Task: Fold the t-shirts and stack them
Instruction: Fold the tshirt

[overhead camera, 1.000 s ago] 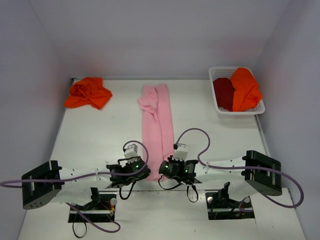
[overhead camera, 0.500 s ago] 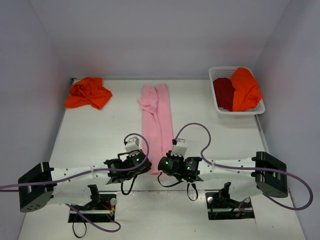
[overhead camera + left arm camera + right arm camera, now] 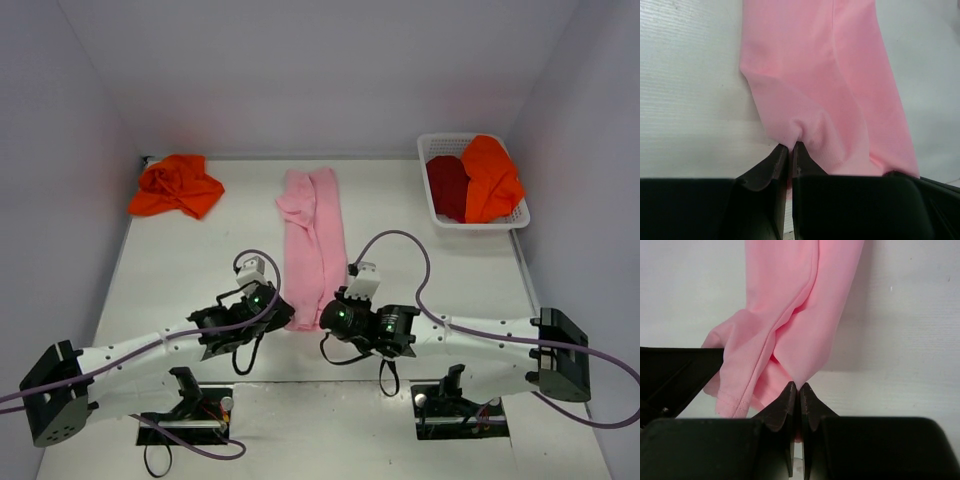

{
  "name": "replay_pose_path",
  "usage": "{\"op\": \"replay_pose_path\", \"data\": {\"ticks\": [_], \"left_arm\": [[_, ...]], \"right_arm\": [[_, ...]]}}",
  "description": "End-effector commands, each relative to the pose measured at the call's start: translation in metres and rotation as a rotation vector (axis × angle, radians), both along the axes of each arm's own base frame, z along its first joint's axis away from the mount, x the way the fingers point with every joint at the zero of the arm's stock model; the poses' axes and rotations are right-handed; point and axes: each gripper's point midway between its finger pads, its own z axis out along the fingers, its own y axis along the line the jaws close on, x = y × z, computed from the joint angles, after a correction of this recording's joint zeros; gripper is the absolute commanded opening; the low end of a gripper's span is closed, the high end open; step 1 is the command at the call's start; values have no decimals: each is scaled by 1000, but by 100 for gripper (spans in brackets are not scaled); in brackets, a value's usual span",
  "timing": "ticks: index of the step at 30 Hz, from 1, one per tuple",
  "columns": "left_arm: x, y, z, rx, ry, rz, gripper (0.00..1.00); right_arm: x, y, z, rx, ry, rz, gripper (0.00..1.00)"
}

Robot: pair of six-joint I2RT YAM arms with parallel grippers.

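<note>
**Both grippers pinched on near end of pink strip**

Light pink cloth t-shirt (image 3: pixel 313 235) lies as a long narrow strip down the middle of the white table (image 3: pixel 190 265), running far to near.

Left arm: stretched low over the table from its base at near left, angled right. The left gripper (image 3: pixel 790 146) is at the strip's near-left corner. Its fingers are pressed together, with a small pucker of pink cloth nipped between the tips.

Right arm: stretched low from near right, angled left. The right gripper (image 3: pixel 795 386) is at the near-right corner, fingers closed tight on the cloth edge. A stitched hem hangs just left of them.

The two wrists sit close, side by side.

Crumpled bright orange t-shirt (image 3: pixel 176 185) is in the far-left corner. At far right, the white plastic latticed basket (image 3: pixel 440 143) holds a dark red t-shirt (image 3: pixel 447 185) on its left. A second bright orange t-shirt (image 3: pixel 490 178) is on the right, draped over the rim.
</note>
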Motion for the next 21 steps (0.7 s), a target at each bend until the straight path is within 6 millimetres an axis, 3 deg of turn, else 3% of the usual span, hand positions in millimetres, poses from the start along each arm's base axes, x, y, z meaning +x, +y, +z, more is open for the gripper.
{"op": "replay_pose_path", "data": {"ticks": [1,10,21], "left_arm": [[13,0,31,-13,-61,-2,0],[36,0,57,-7,-105,-11,0],[60,-23,61,6,-107,-55,0]], "right_arm": [[20,-8,32,1,-89,-50,0],[35,-9,44,-12,-114,-58,0],[52,-16,50,-32,-130,-87,0]]}}
